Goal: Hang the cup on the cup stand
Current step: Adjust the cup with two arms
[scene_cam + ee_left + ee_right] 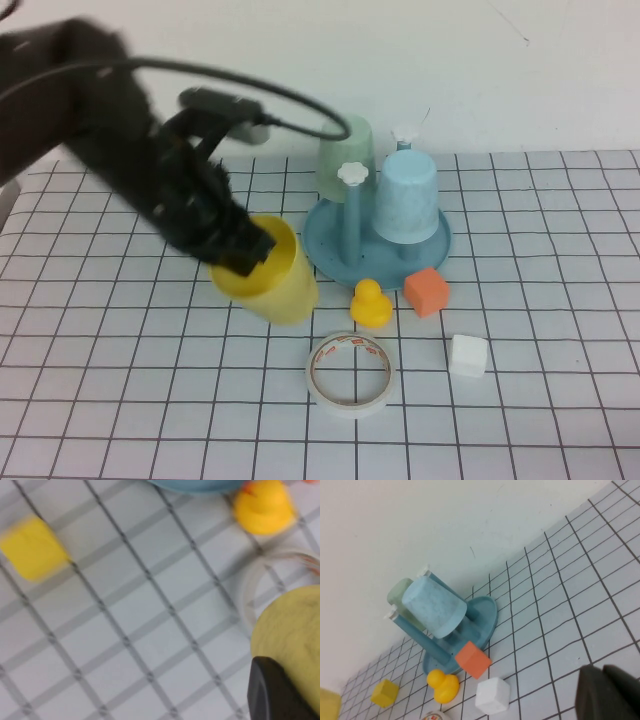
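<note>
Slippage was the main risk. The left gripper had clamped onto the rim of the cup, one finger inside the mouth and the other outside, while the cup hung tilted above the tabletop, just left of the cup stand. A pinch on a thin, tapered plastic wall looked shallow, so in my judgement the cup could twist or drop out while lifted.

The stand was crowded: a pale green cup and a light blue cup already sat on pegs, leaving the near peg with the white flower knob as the likely free one. A swing toward it could have knocked the blue cup or tipped the stand.

Clutter lay near the path too: a rubber duck, an orange cube, a tape roll and a white cube.

The right gripper hung closed and empty, well off to the right of the stand.
</note>
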